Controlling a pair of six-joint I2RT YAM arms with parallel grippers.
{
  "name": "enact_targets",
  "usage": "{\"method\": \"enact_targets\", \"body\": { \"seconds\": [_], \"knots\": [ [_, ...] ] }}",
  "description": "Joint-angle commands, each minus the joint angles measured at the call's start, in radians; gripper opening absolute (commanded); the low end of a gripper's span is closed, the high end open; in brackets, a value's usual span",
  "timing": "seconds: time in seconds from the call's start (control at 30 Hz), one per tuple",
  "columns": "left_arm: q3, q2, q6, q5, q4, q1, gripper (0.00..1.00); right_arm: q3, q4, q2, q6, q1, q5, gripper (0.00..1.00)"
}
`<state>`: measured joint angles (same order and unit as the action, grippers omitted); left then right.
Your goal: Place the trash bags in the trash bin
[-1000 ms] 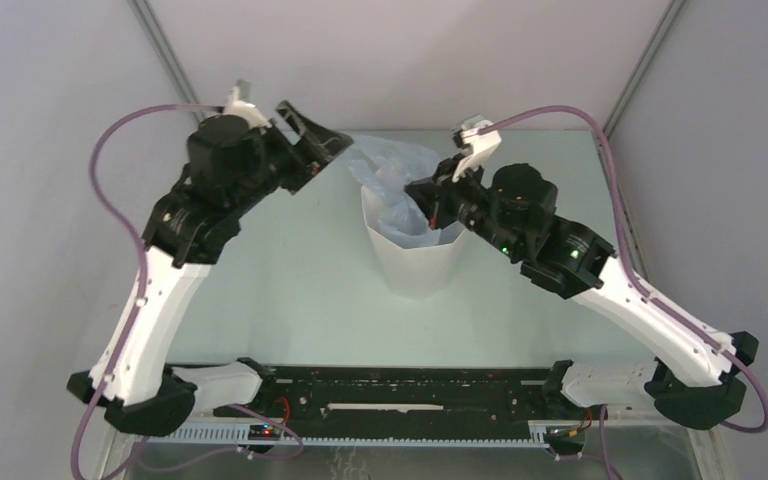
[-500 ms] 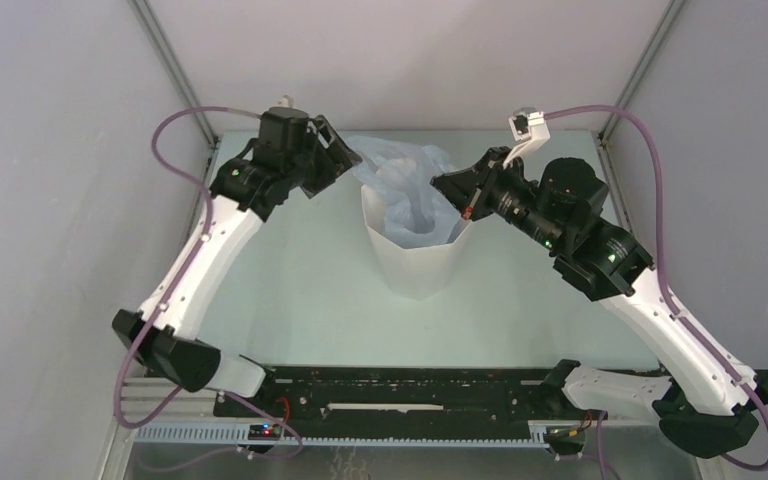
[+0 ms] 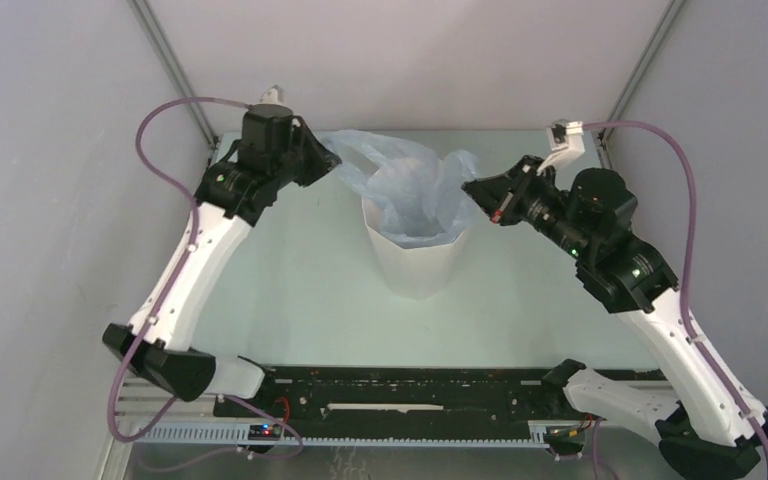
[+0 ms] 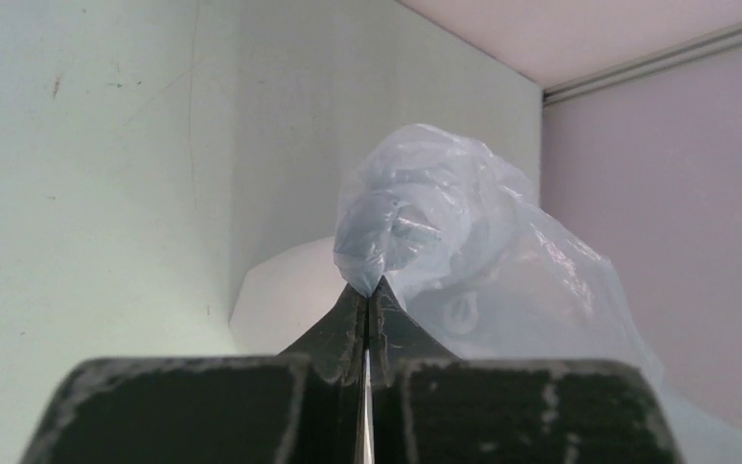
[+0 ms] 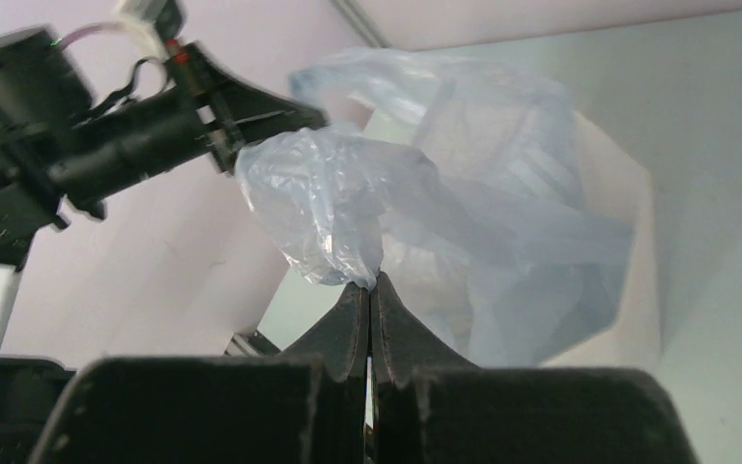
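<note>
Pale blue bag [image 3: 410, 190] hangs partly inside the white bin [image 3: 418, 268], its top stretched wide above the rim. The left gripper [image 4: 367, 288] and right gripper [image 5: 371, 282] are each clamped fully together on a thin pinch of the bag's edge, one on either side. It is probably best to lower both edges evenly and gently, since the thin film could tear or tip the bin

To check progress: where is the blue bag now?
Top view: the blue bag hangs into the white bin at centre, edges pinched by the left gripper and right gripper.
</note>
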<state>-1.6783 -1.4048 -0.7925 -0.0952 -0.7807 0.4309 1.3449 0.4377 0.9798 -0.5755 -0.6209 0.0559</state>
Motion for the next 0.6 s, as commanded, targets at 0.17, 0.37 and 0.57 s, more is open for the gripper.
{"method": "enact_targets", "body": {
  "seconds": [0.17, 0.37, 0.57],
  "knots": [
    [0.196, 0.237, -0.036, 0.233, 0.137, -0.085, 0.00, -0.058, 0.152, -0.110, -0.109, 0.245, 0.124, 0.00],
    [0.242, 0.288, -0.042, 0.306, 0.141, -0.154, 0.00, -0.058, 0.242, -0.127, -0.102, 0.401, 0.216, 0.00],
    [0.222, 0.304, 0.008, 0.351, 0.095, -0.196, 0.00, -0.055, 0.301, -0.134, -0.024, 0.460, 0.227, 0.00]
  ]
}}
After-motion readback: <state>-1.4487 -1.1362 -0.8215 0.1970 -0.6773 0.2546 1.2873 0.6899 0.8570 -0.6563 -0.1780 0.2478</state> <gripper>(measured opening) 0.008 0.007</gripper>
